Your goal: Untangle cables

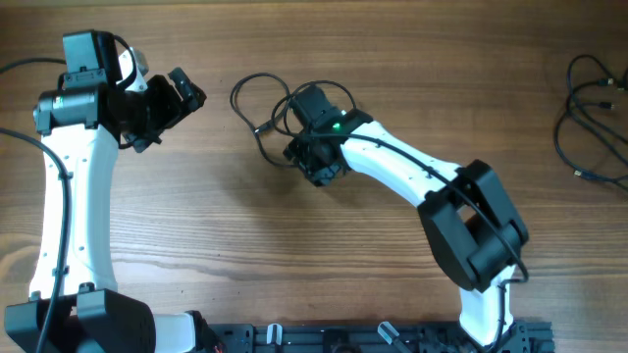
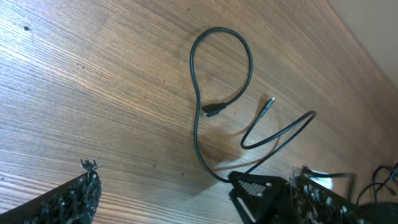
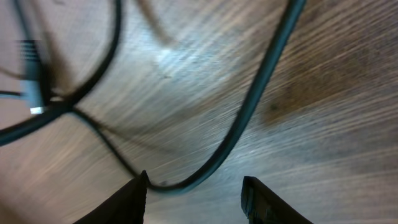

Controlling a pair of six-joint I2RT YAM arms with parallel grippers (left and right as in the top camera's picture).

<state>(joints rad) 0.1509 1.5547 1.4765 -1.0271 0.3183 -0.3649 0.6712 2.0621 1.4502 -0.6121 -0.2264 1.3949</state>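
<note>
One thin black cable (image 2: 219, 28) lies slack near the tabletop (image 1: 196, 216) centre. It curls into an open loop, with its plug (image 2: 211, 111) just beside its own strand. More black cables (image 1: 559, 132) sprawl loosely at the far right edge, well apart.

desk (image 1: 294, 245): brown wood, grain running lengthwise | centre: thin black cable (image 2: 211, 111) lying flat in loose loops; both plug ends resting on the wood | right edge: second tangle of cables (image 1: 595, 93), flat, well apart from the first
</note>
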